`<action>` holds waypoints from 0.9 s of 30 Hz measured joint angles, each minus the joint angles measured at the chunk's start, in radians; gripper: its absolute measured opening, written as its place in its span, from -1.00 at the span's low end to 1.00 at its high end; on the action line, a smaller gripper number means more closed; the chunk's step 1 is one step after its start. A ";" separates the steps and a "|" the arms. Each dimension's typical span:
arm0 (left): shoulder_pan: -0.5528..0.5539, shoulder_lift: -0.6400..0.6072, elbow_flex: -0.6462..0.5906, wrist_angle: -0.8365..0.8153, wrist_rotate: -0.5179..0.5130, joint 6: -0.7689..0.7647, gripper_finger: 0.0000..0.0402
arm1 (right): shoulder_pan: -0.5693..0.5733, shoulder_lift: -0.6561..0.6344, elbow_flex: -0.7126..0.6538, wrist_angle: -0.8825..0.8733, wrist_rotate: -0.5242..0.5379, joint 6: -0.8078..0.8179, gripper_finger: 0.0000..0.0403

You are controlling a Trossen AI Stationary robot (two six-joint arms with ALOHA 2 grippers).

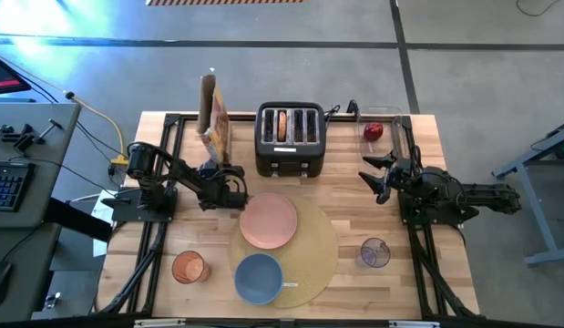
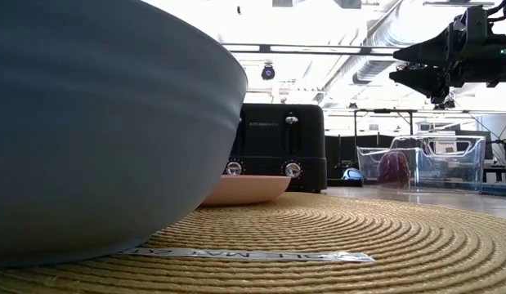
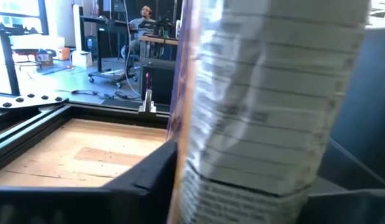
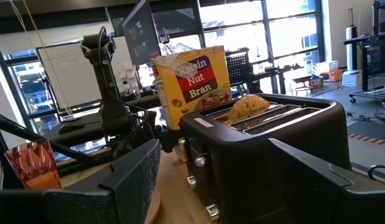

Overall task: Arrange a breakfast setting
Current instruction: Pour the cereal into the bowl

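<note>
Breakfast things sit spread over the wooden counter (image 1: 354,196). A round tan placemat (image 1: 309,255) lies near the front middle, with the pink plate (image 1: 269,221) on its rear left part and the blue bowl (image 1: 259,278) on its front left edge. Just beside the bowl, a small printed label strip (image 1: 291,285) lies on the mat. The orange cup (image 1: 188,268) stands off the mat toward the front left, and the clear purplish glass (image 1: 374,252) stands off it toward the front right. At the back middle, the black four-slot toaster (image 1: 291,138) holds the bagel (image 1: 282,126) upright in one of its slots. A red apple (image 1: 374,132) rests in a clear bin (image 1: 395,128) at the back right corner.

The left gripper (image 1: 229,182) reaches low over the counter to the base of the tall cereal box (image 1: 213,114), just left of the toaster; its wrist view shows the box filling the space between its fingers (image 3: 142,177), though I cannot tell whether they press on it. The right gripper (image 1: 377,173) hangs above the counter between the bin and the glass, its fingers (image 4: 133,171) spread apart with nothing between them, pointing toward the toaster.
</note>
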 joint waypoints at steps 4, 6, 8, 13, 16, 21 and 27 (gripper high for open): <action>-0.002 0.000 0.000 0.002 0.000 0.030 -0.55 | 0.000 0.000 0.000 0.000 0.000 0.000 0.41; -0.002 0.000 0.000 0.001 0.000 0.054 -0.64 | 0.000 0.000 0.000 0.000 0.000 0.000 0.41; -0.002 0.000 0.000 0.001 0.000 0.059 -0.72 | 0.000 0.000 0.000 0.000 0.000 0.000 0.41; -0.002 0.000 0.000 -0.005 0.002 0.038 -0.84 | 0.000 0.000 0.000 0.000 0.000 0.000 0.41; -0.002 -0.017 0.000 -0.035 0.011 0.036 -0.86 | 0.000 0.000 0.000 0.000 0.000 0.000 0.41; -0.003 -0.082 0.000 -0.111 0.037 0.034 -0.87 | 0.000 0.000 0.000 0.000 0.000 0.000 0.41; -0.019 -0.194 0.000 -0.263 0.063 0.036 -0.91 | 0.000 0.000 0.000 -0.003 0.000 0.000 0.41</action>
